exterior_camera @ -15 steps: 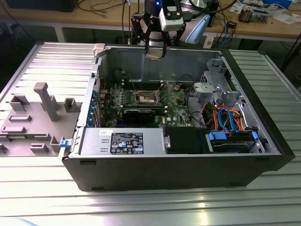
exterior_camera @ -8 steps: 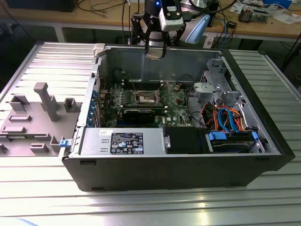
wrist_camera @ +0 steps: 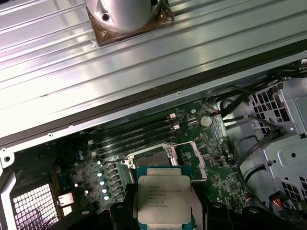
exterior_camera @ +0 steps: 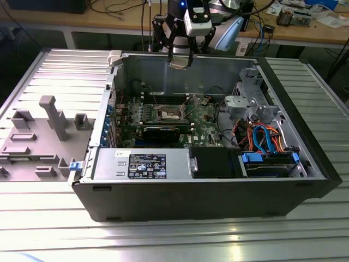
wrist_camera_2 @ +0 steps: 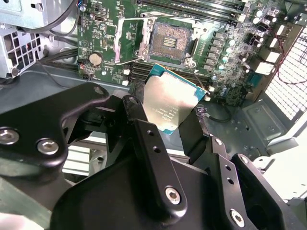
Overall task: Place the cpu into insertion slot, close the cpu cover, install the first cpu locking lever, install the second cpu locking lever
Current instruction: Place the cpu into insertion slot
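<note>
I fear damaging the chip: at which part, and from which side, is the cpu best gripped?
Probably by two opposite side edges, as the gripper holds the cpu now. It is thin, flat and square, so its parallel edges suit a two-sided pinch. Come from the metal-top side, which leaves the underside free to face the open insertion slot.

Probably an electronics lab: cable-strewn wooden workbench [exterior_camera: 117,23] behind a ribbed aluminium table [exterior_camera: 163,240] holding an opened computer [exterior_camera: 191,197].
</note>
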Motion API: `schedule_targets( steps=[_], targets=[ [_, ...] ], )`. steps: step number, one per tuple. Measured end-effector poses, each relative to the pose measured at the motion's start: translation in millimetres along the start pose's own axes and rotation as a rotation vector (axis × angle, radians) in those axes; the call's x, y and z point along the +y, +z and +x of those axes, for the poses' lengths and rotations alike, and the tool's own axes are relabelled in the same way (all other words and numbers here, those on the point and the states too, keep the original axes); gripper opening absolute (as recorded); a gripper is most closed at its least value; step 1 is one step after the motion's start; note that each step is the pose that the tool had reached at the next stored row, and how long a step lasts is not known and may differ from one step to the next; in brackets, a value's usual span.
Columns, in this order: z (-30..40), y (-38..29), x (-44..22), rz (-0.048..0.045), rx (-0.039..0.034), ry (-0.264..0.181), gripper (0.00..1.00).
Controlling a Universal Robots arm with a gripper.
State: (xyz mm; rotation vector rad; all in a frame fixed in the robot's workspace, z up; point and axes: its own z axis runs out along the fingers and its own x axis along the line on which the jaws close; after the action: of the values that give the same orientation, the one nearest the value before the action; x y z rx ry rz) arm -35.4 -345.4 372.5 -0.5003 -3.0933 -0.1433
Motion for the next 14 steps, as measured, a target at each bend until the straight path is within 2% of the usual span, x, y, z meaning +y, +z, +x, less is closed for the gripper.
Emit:
schedule_targets(
  steps=[14],
  targets=[
    [0.0, 0.0, 0.0, -0.0003, -0.0012, 0.013, 0.53]
  ],
)
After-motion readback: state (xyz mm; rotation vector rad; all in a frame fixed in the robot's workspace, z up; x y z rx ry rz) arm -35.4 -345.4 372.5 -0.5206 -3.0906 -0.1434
